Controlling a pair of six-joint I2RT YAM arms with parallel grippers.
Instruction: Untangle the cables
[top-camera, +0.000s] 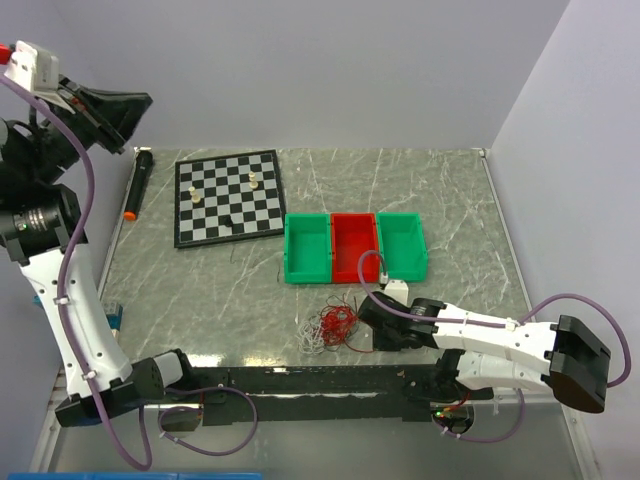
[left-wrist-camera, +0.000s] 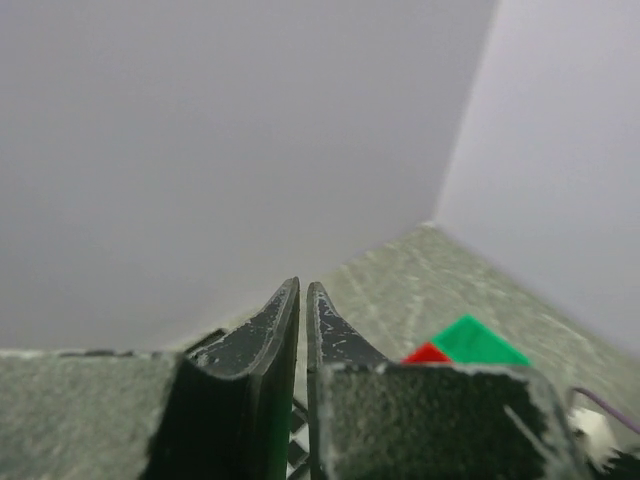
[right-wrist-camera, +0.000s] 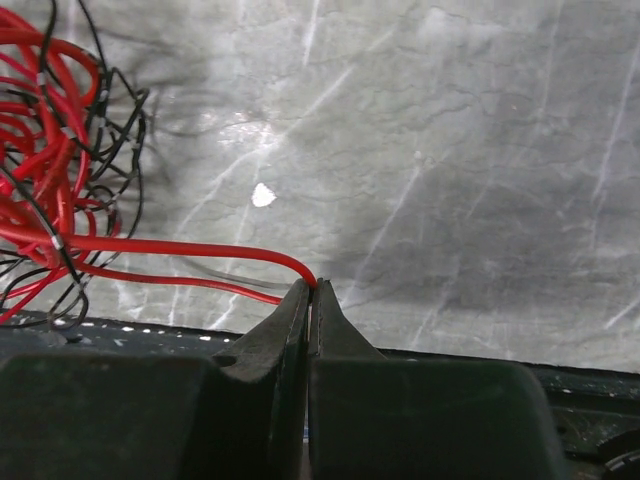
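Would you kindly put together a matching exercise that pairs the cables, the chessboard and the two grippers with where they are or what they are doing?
1 cables
2 chessboard
3 left gripper
4 right gripper

A shut on a red strand
B raised in the air, holding nothing
C heaped by the near edge of the table
D lying flat, far left of the table

Pairs: 1-C, 2-D, 3-B, 4-A
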